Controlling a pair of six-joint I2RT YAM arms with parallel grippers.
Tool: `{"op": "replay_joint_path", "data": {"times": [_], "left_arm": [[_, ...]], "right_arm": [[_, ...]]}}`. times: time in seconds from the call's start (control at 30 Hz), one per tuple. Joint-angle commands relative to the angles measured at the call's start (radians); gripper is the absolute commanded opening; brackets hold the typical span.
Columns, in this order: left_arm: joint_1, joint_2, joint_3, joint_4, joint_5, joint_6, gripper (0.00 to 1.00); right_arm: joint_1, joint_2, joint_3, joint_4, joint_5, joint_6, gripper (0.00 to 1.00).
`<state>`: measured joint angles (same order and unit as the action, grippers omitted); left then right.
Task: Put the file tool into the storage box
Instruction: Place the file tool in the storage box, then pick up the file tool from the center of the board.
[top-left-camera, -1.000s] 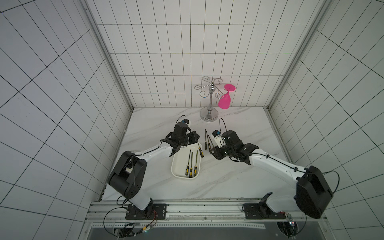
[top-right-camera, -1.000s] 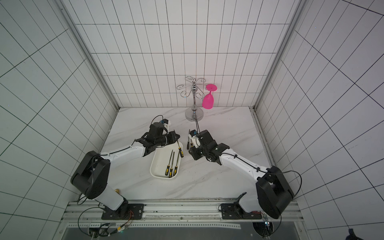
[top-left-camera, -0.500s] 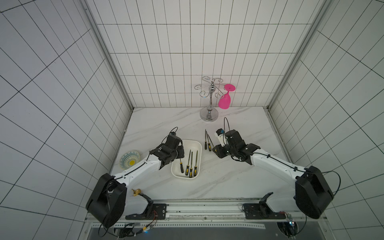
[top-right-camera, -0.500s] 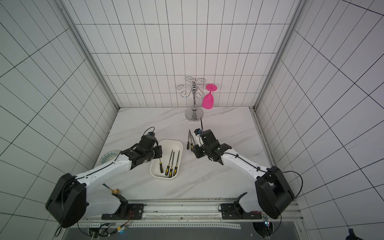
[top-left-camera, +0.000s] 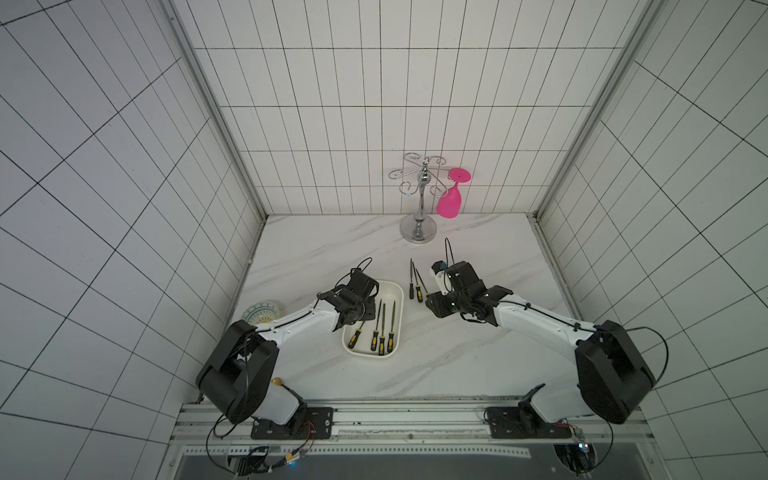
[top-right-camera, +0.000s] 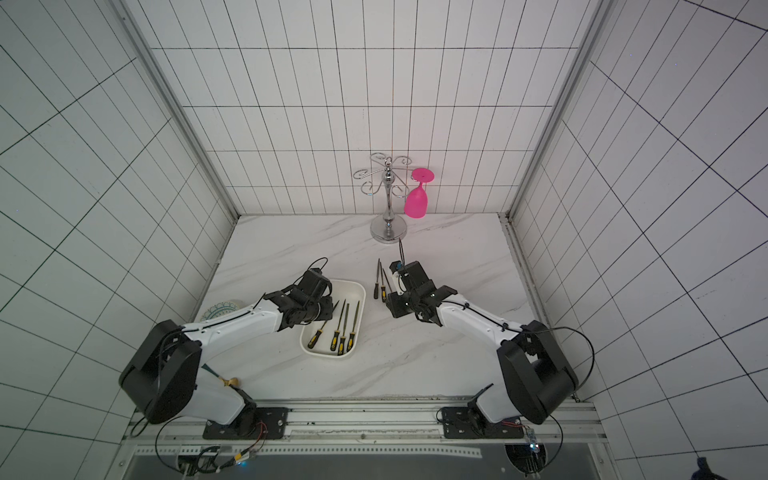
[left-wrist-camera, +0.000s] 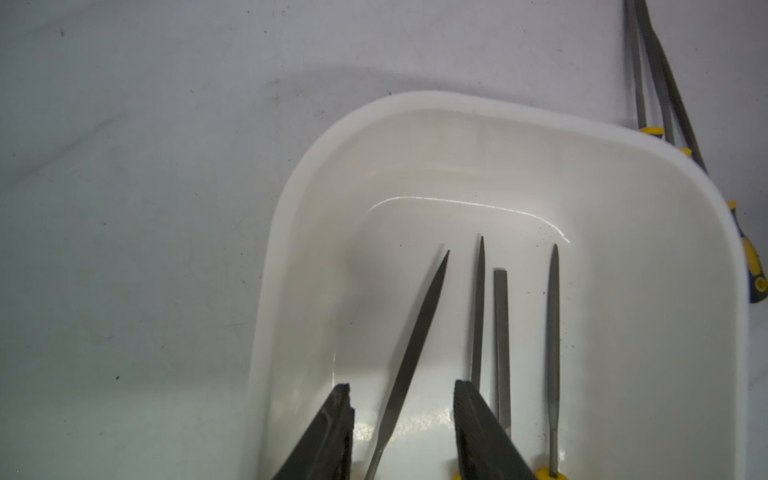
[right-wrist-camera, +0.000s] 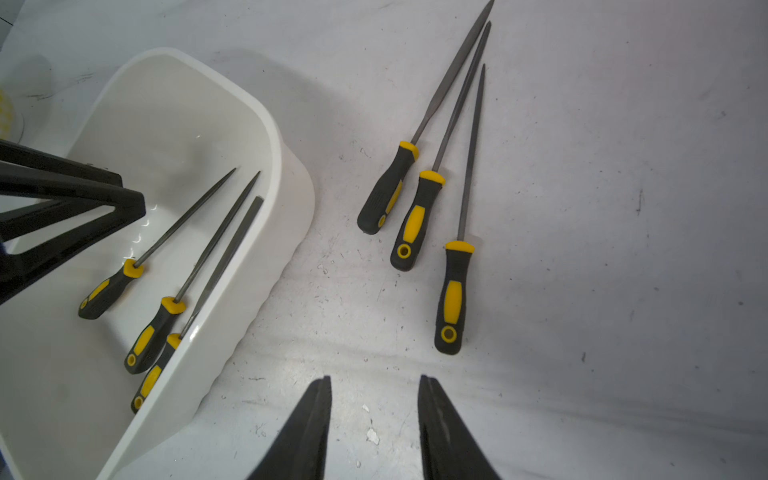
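The storage box is a white tray left of the table's middle, and several black-and-yellow file tools lie in it. My left gripper hangs open over the box. A flat pointed file lies loose on the box floor between its fingers, touching neither. Three more files lie on the table to the right of the box. My right gripper is open and empty just short of their handles.
A chrome glass rack with a pink glass hanging on it stands at the back. A small patterned plate sits by the left wall. Tiled walls close in three sides.
My left gripper was shut on a file and has opened, leaving it in the box. The left arm shifted along the box. My right gripper has barely moved.
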<state>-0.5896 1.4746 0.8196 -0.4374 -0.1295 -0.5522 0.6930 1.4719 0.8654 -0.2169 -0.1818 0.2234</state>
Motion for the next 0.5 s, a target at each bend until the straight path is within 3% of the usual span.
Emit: {"op": "replay_joint_path", "data": {"times": [0.0, 0.23, 0.47], "left_arm": [[-0.003, 0.026, 0.043, 0.048, 0.010, 0.001, 0.44], [-0.002, 0.092, 0.125, 0.090, 0.035, -0.019, 0.44], [-0.002, 0.100, 0.125, 0.115, 0.069, -0.038, 0.44]], "right_arm": [[-0.018, 0.040, 0.018, -0.014, 0.016, 0.022, 0.39], [-0.029, 0.142, 0.057, -0.008, 0.007, 0.030, 0.39], [-0.038, 0.182, 0.060, 0.009, 0.086, 0.010, 0.39]]}}
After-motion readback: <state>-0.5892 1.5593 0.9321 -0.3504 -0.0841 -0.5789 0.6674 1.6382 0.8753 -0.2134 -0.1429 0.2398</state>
